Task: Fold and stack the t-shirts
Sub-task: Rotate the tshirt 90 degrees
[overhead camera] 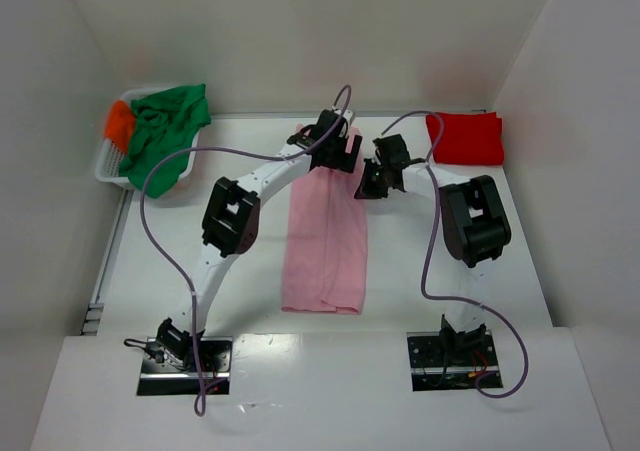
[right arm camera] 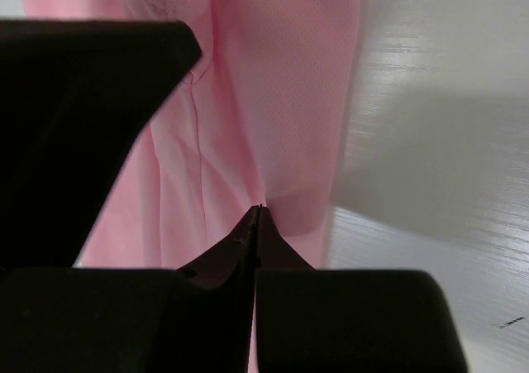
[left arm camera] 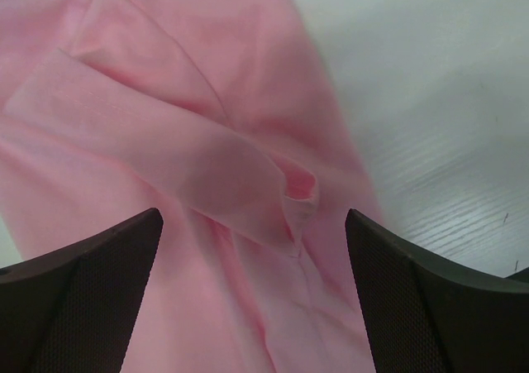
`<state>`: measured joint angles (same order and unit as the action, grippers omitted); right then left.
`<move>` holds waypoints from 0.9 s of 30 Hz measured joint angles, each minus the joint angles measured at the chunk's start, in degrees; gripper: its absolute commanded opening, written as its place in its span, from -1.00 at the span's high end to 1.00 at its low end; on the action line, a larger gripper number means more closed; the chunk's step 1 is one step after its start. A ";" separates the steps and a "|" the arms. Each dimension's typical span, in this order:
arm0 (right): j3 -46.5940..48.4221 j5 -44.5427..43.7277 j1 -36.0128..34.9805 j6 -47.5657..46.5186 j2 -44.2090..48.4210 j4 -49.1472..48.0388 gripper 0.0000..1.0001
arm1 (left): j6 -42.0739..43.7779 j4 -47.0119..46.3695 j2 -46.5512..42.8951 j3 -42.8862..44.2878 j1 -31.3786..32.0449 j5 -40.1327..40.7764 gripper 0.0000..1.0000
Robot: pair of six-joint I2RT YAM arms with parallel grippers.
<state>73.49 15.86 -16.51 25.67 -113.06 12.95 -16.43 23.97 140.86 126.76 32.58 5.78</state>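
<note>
The pink t-shirt [overhead camera: 325, 241] lies as a long folded strip down the middle of the table, its far end under both grippers. My left gripper [overhead camera: 340, 141] hovers open over that far end, and its wrist view shows wrinkled pink t-shirt cloth [left arm camera: 165, 100] between the spread fingers of the left gripper [left arm camera: 252, 224]. My right gripper [overhead camera: 365, 186] is at the strip's right edge. In the right wrist view the right gripper [right arm camera: 259, 212] is shut, with pink t-shirt cloth [right arm camera: 281, 83] gathered at its tips. A folded red t-shirt [overhead camera: 465, 138] lies at the back right.
A white basket [overhead camera: 110, 166] at the back left holds the green t-shirt [overhead camera: 165, 131] and the orange one [overhead camera: 120, 123]. White walls enclose the table on the left, back and right. Purple cables loop above both arms.
</note>
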 measured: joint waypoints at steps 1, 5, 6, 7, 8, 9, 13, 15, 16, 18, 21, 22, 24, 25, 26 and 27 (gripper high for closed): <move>0.00 0.02 -0.02 -0.02 0.00 -0.04 1.00 | -0.31 0.24 0.13 0.02 0.39 0.11 -0.98; 0.00 0.02 -0.02 0.00 -0.13 -0.11 1.00 | -0.83 0.81 0.66 1.03 1.27 1.44 -0.98; 0.00 0.00 -0.02 -0.02 -0.35 -0.13 1.00 | -0.98 0.87 0.70 1.18 1.36 1.73 -0.98; 0.00 0.00 -0.02 -0.02 -0.46 -0.13 1.00 | -1.53 1.07 0.76 1.53 1.57 2.58 -0.98; 0.00 0.00 -0.02 0.00 -0.68 -0.13 1.00 | -1.70 1.20 0.81 1.84 1.73 3.23 -0.95; 0.00 0.02 -0.02 0.00 -0.96 -0.09 1.00 | -1.88 1.33 0.87 2.38 1.92 4.52 -0.89; -0.02 0.04 -0.02 0.00 -1.75 -0.07 1.00 | -2.03 1.49 1.88 4.20 2.05 6.40 -0.86; -0.02 0.02 -0.02 -0.02 -1.75 -0.11 1.00 | -2.05 1.64 2.64 5.01 2.05 7.06 -0.86; -0.02 0.02 -0.02 -0.02 -1.75 -0.09 1.00 | -2.10 1.64 3.10 5.29 2.05 7.37 -0.86; -0.02 0.02 -0.02 -0.02 -1.75 -0.11 1.00 | -2.16 1.81 3.96 5.70 2.05 7.74 -0.86; -0.02 -0.02 -0.02 -0.02 -1.75 -0.09 1.00 | -2.23 2.86 5.16 5.79 2.03 8.13 -0.80; -0.02 -0.11 -0.02 0.00 -1.75 -0.09 1.00 | -2.23 2.97 5.25 5.79 2.03 8.13 -0.77; -0.02 -0.15 -0.02 -0.02 -1.75 -0.09 1.00 | -2.27 3.23 5.33 5.79 2.03 8.17 -0.73; -0.02 -0.17 -0.02 -0.02 -1.75 -0.07 1.00 | -2.27 3.34 5.33 5.81 2.03 8.22 -0.70; -0.02 -0.17 -0.02 -0.02 -1.75 -0.09 1.00 | -2.27 3.43 5.33 5.95 2.03 8.41 -0.70; -0.02 -0.17 -0.02 -0.02 -1.75 -0.09 1.00 | -2.32 3.50 5.33 6.01 2.03 8.55 -0.67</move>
<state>73.47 15.68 -16.53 25.65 -114.80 12.86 -18.74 27.46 146.19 132.77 34.61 14.33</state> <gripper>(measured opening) 0.001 0.863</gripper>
